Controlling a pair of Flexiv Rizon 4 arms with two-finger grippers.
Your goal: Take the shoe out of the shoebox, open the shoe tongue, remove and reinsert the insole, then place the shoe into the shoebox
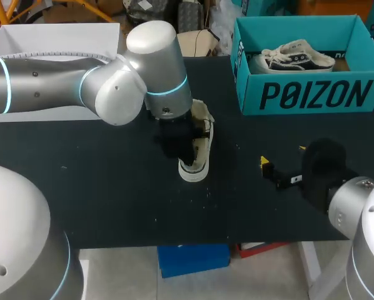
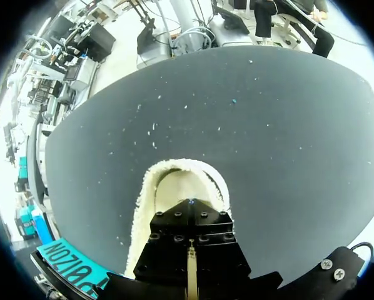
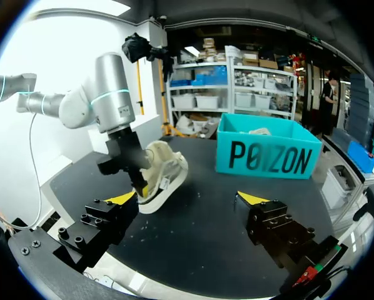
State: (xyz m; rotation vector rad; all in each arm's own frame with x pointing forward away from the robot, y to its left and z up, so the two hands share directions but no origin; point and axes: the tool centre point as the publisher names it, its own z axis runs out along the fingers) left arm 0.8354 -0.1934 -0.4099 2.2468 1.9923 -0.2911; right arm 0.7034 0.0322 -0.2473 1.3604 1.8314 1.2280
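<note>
The black counter [image 1: 112, 187] bears a white shoe [image 1: 194, 169] near its centre. The left end effector [image 1: 179, 142] is pressed onto the shoe; whether it is clamped cannot be told. At the shoe's 4 o'clock, the right end effector [image 1: 282, 157] is spread wide, empty. At 2 o'clock stands the teal shoebox [image 1: 312, 94], another shoe [image 1: 296, 56] inside.
</note>
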